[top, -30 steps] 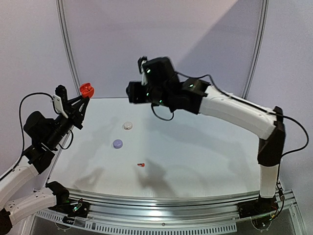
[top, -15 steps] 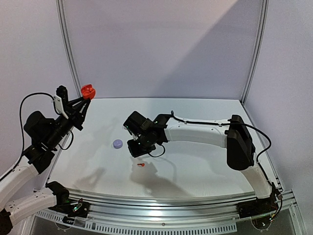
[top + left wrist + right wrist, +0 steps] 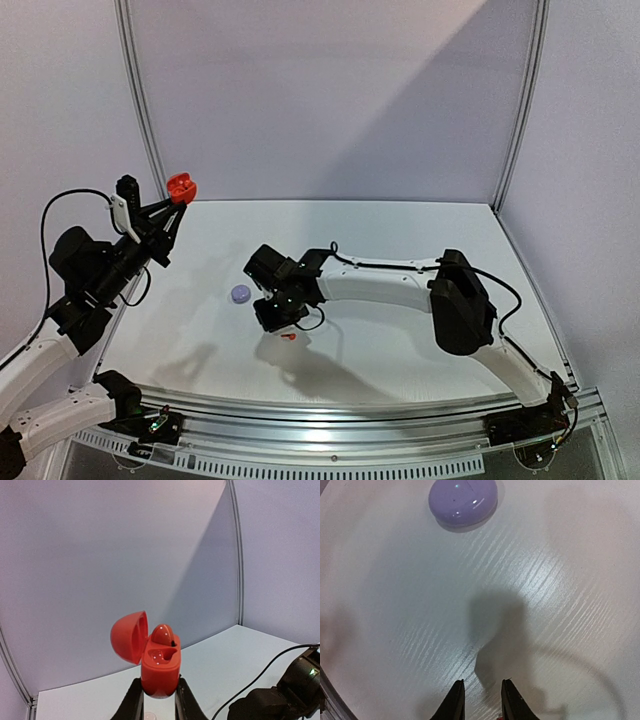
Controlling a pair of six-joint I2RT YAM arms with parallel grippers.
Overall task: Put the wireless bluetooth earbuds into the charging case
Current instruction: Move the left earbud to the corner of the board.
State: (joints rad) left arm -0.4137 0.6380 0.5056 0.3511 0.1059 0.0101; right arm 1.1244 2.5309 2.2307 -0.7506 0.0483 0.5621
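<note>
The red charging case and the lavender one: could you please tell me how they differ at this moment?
The red case stands open, its lid tipped back; the lavender case is closed. The red case is up in the air, pinched in the left gripper; the lavender case lies flat on the table, with nothing touching it. Both are rounded, glossy plastic.

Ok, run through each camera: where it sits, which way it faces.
Top external: above and behind the robot, looking down over the table; left arm and right arm show.
Left wrist: on the raised left arm, facing the back wall; left claw grips the red case.
Right wrist: low, facing down at the table; right claw open, lavender case ahead.
Shared: top external also shows the lavender case.
</note>
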